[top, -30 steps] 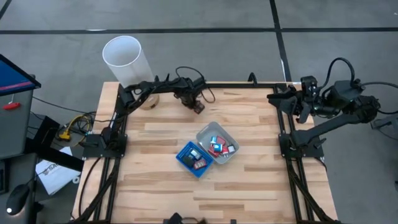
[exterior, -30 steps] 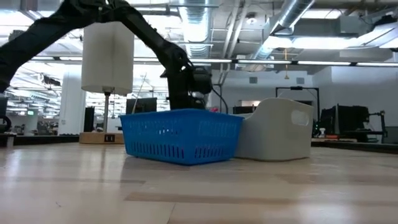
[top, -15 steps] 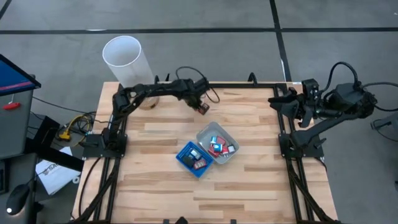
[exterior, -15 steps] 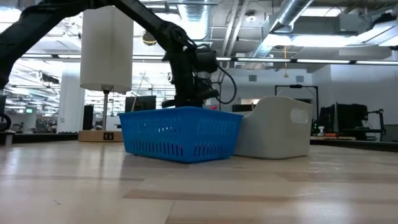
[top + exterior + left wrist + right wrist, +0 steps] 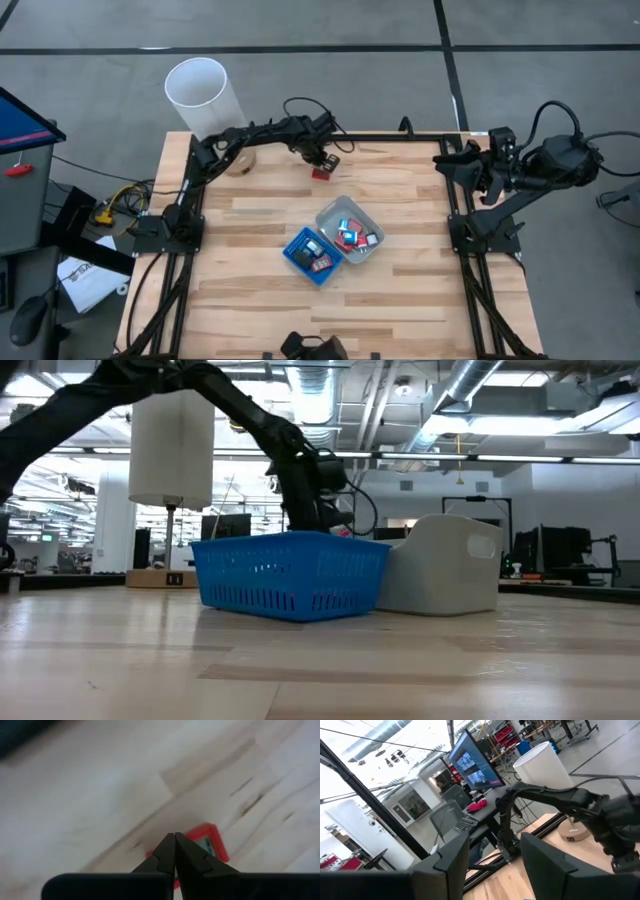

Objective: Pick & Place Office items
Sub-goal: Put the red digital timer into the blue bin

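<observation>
My left gripper (image 5: 322, 158) is out over the far part of the table (image 5: 250, 290), fingers (image 5: 167, 852) pinched fully together w/ nothing between them. A red office item (image 5: 207, 842) lies flat on the wood just beyond and under the tips, not held. In the high view it's the red piece (image 5: 321, 173) just off the fingertips on the tray side. I'd guess I'm parked over it bc it's the one stray outside the trays; I'd need to spread the fingers before going down on it.

The rest of the items sit in the blue tray (image 5: 297, 259) and clear-grey tray (image 5: 328, 213), which touch each other, well apart from the left fingers.

Right gripper (image 5: 492, 857) waits high above the table's right side, fingers partly apart, holding nothing.

White cylinder (image 5: 200, 95) stands behind the left arm.
</observation>
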`<action>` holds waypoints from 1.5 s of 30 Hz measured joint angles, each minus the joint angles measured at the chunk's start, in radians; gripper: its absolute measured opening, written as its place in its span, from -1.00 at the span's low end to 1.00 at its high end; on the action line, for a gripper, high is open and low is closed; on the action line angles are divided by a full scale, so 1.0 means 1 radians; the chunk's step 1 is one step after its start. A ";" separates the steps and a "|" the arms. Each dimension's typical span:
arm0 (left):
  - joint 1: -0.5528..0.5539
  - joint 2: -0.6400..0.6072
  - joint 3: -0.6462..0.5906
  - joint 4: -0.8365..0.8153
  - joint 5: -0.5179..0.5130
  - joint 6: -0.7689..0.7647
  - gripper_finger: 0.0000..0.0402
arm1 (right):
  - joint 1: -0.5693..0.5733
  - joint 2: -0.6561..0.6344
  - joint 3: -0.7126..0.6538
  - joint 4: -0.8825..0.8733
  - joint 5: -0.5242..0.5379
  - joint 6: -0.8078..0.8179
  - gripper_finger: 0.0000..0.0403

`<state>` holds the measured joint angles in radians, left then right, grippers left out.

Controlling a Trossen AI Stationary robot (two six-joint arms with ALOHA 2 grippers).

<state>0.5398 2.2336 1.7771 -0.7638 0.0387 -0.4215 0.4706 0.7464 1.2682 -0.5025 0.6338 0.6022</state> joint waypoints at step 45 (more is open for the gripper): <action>-0.090 0.050 0.119 -0.326 -0.029 0.156 -1.00 | 0.299 0.058 0.000 0.167 0.262 -0.159 -0.15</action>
<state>0.4499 2.2836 1.8957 -1.0901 0.0097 -0.2657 0.7692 0.8043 1.2678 -0.3351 0.8956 0.4433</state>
